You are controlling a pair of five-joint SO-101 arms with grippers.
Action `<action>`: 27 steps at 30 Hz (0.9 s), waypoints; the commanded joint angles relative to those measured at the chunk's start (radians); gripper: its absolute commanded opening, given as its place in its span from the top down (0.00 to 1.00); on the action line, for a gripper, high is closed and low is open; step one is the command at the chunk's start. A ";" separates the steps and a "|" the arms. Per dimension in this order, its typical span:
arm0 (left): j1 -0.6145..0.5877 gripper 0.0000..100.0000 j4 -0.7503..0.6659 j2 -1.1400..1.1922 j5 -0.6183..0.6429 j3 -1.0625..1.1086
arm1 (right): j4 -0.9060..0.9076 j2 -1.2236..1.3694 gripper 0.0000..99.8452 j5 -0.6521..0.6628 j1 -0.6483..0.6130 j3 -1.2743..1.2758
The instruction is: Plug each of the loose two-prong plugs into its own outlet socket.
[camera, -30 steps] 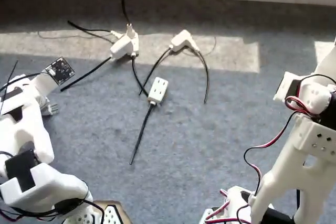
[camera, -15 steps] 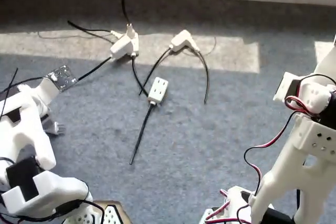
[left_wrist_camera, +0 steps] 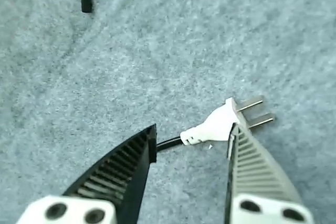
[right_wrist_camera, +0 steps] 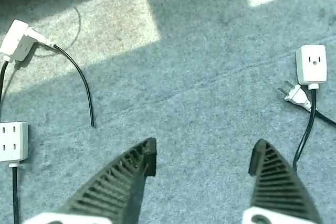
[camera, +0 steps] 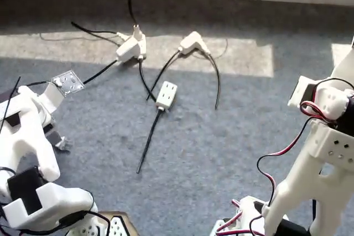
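A white outlet block (black cord trailing) lies on grey carpet.

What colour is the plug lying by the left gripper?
White plug with a black cord; clearest in the left wrist view.

High view looks steeply down from overhead onto grey carpet; left wrist view faces down, close above a white plug; right wrist view hangs higher, sharing the white outlet block with the high view.
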 commanded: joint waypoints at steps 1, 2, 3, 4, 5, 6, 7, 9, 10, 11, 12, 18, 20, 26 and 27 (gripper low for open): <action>0.007 0.77 0.023 -0.035 -0.123 -0.031 | 0.035 -0.033 0.72 0.012 0.028 -0.002; 0.007 0.77 0.023 -0.033 -0.123 -0.030 | 0.035 -0.033 0.72 0.012 0.028 -0.002; 0.010 0.77 0.023 -0.033 -0.123 -0.025 | 0.035 -0.033 0.72 0.012 0.028 -0.001; 0.013 0.77 0.023 -0.033 -0.123 -0.012 | 0.035 -0.033 0.72 0.012 0.028 -0.001; 0.015 0.77 0.017 -0.033 -0.123 0.002 | 0.035 -0.033 0.72 0.012 0.028 -0.001; 0.019 0.77 -0.009 -0.033 -0.123 0.016 | 0.036 -0.033 0.72 0.012 0.030 -0.001; 0.024 0.77 -0.043 -0.033 -0.123 0.036 | 0.036 -0.033 0.72 0.012 0.030 -0.001; 0.024 0.77 -0.143 -0.033 -0.123 0.090 | 0.036 -0.033 0.72 0.012 0.048 -0.001; 0.022 0.77 -0.192 -0.033 -0.123 0.120 | 0.036 -0.033 0.72 0.012 0.061 -0.001; 0.022 0.77 -0.238 -0.033 -0.123 0.153 | 0.036 -0.033 0.72 0.012 0.071 -0.001; 0.021 0.77 -0.278 -0.033 -0.123 0.183 | 0.036 -0.033 0.72 0.012 0.082 -0.001; -0.013 0.77 -0.359 -0.033 -0.265 0.285 | 0.036 -0.033 0.72 0.058 0.104 -0.001; -0.038 0.77 -0.359 -0.035 -0.288 0.286 | 0.036 -0.033 0.72 0.066 0.104 -0.001; -0.102 0.77 -0.356 -0.033 -0.354 0.297 | 0.036 -0.033 0.72 0.068 0.104 -0.001; -0.108 0.77 -0.356 -0.033 -0.356 0.311 | 0.038 -0.033 0.72 0.068 0.104 -0.001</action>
